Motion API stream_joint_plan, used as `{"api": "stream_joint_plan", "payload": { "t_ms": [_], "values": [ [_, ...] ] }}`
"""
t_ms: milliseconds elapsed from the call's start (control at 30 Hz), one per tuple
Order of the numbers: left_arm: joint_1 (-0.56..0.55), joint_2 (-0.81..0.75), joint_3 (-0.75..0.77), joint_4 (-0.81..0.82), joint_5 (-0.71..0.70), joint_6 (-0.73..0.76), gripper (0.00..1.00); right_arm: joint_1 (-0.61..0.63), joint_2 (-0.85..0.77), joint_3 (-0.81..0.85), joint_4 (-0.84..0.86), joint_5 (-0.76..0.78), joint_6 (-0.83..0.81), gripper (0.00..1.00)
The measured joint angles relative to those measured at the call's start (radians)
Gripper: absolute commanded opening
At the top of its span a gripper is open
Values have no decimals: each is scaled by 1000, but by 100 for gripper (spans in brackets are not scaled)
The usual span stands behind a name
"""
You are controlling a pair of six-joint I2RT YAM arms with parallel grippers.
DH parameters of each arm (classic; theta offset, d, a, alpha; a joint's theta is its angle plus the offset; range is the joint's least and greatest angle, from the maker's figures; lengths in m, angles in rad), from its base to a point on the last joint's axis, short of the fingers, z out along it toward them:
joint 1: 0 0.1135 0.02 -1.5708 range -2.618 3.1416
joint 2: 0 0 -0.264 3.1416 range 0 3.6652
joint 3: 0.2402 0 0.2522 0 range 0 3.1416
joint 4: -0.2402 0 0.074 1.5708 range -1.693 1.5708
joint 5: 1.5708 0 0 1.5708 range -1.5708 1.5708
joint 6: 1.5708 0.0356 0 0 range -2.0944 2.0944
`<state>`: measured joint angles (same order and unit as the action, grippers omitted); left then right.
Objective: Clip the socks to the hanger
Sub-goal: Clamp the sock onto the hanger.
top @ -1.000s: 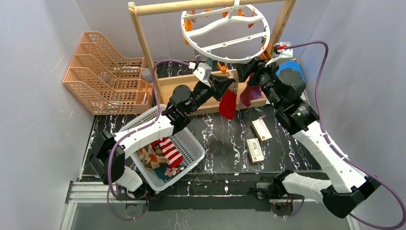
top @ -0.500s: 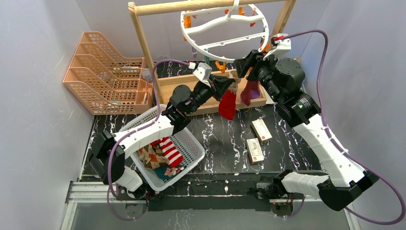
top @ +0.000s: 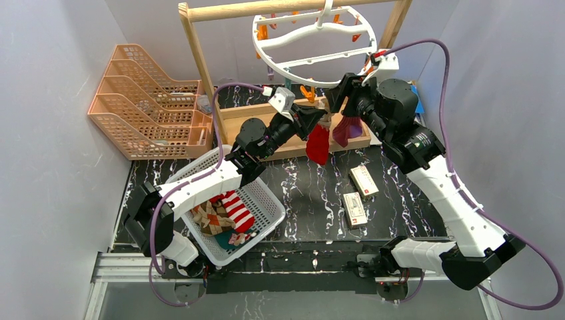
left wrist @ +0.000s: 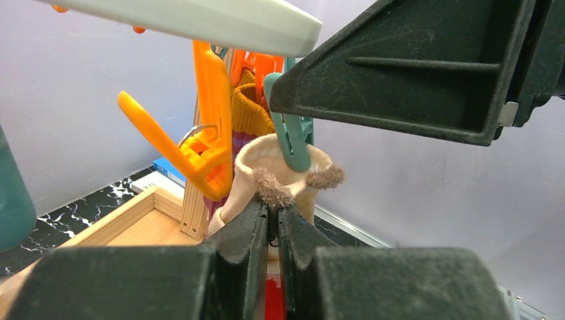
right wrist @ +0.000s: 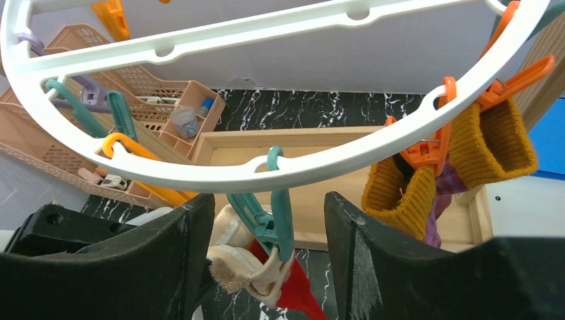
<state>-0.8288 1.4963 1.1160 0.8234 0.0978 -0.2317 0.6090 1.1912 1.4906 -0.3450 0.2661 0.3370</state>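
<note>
You have a black surface (top: pixel 313 193) veined with white marbling. At its far left stands a peach tiered organizer (top: pixel 143 107), and in front of that, at the near left, a white mesh basket (top: pixel 265 198) sits at an angle. The flat base of the wooden rack (top: pixel 233 117) runs along the far side, and two small white boxes (top: pixel 364 181) (top: pixel 354 209) lie near each other right of centre.

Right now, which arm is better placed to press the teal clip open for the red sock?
Probably the right. The right pincer is open with the teal clip between its fingers. The left pincer is shut on the red sock, holding its cream cuff at that clip.
</note>
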Motion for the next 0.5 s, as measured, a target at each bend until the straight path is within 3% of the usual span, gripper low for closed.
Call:
{"api": "stream_joint_plan", "payload": {
  "t_ms": [500],
  "values": [
    [0,0,0,0,0,0,0,0,51,33,-11,0,-17,64]
  ]
}}
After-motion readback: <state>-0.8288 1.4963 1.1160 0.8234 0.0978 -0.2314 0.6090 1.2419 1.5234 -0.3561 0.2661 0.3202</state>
